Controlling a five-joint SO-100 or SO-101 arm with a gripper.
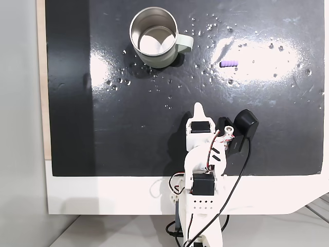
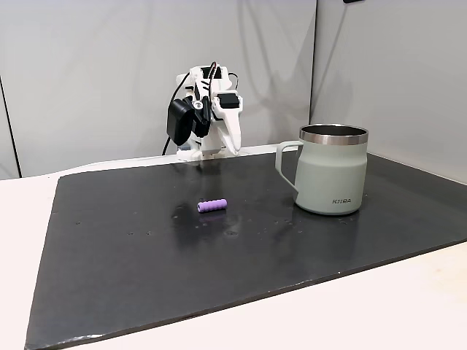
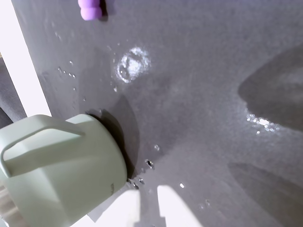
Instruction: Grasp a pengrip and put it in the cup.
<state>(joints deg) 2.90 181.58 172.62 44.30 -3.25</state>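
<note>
Arm folded back at mat edge, claw (image 1: 199, 109) empty, fingers nearly together, only thin gap in wrist view. Pengrip (image 1: 229, 64) lies flat on wet black mat (image 2: 131, 255), well apart from cup (image 2: 332, 169). Cup upright, handle facing pengrip. Bench (image 2: 408, 306) white.

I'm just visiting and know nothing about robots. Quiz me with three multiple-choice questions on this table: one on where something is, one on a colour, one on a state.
1. Where is the pengrip?
A. in the cup
B. on the black mat
C. in the gripper

2. The cup's outside is:
A. red
B. pale green
C. black

3. The cup is:
A. upright
B. tipped over
C. upside down

Answers: 1 B, it lies on the black mat apart from the cup; 2 B, sage walls, steel rim; 3 A, its opening faces up.
</note>
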